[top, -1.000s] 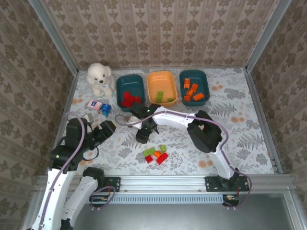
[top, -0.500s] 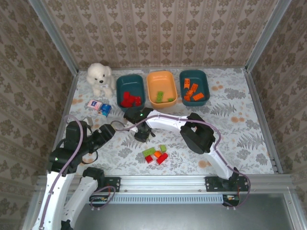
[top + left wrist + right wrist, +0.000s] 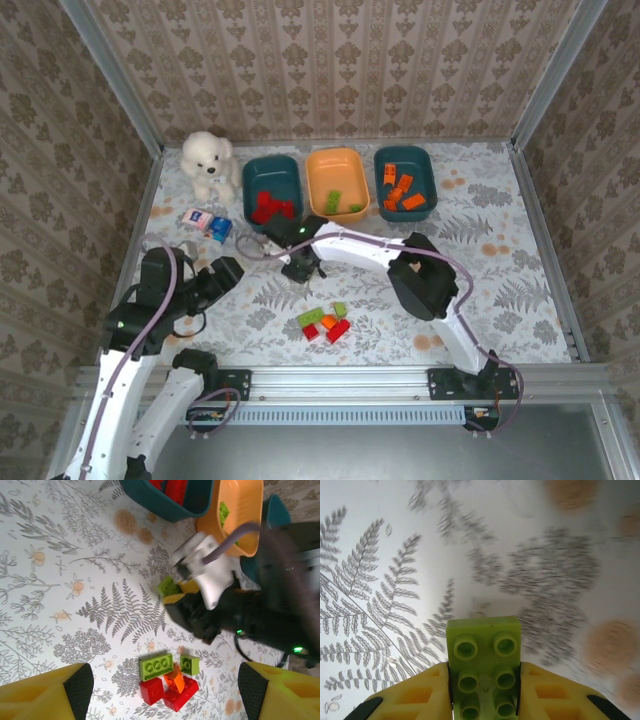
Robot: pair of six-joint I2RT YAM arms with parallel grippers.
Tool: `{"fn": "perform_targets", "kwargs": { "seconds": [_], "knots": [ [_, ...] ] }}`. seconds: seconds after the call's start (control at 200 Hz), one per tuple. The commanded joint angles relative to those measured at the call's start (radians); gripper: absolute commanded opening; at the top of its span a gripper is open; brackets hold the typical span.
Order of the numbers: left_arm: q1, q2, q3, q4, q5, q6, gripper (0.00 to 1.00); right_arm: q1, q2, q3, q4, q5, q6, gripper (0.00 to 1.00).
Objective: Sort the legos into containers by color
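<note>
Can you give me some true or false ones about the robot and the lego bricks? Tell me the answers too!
1. The right gripper is shut on a green brick. True.
2. The orange bin holds orange bricks. False: green bricks lie in it; the orange bricks are in the right teal bin.
3. The white bear sits inside a bin. False: it sits on the table, beside the left teal bin.
4. Some loose bricks lie on the table. True.
5. The left gripper holds a red brick. False: it is open and empty.
</note>
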Motion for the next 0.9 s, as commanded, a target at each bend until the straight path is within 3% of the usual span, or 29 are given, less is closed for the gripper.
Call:
{"fn": "perform_targets", "kwargs": {
  "seconds": [0.0,0.2,0.43,0.715,0.895],
  "knots": [
    [-0.02,0.038,-0.005,0.074,0.045,0.048,0.79,-0.071,-0.136,0.002,0.021,0.004,0.11,0.29],
    [-0.096,0.157,-0.015,0.223,0.062,0.051,0.79,-0.226,-0.141,0.061,0.022,-0.003,0.268,0.28],
    [-0.203,0.301,0.045,0.303,0.032,0.077,0.79,-0.345,0.022,0.247,0.01,0.086,0.361,0.28],
    [-0.255,0.353,0.068,0.321,0.009,0.094,0.79,-0.418,0.248,0.503,-0.119,0.107,0.487,0.28],
    [-0.261,0.344,0.066,0.314,-0.005,0.088,0.79,-0.419,0.302,0.535,-0.146,0.119,0.527,0.28]
  ]
}}
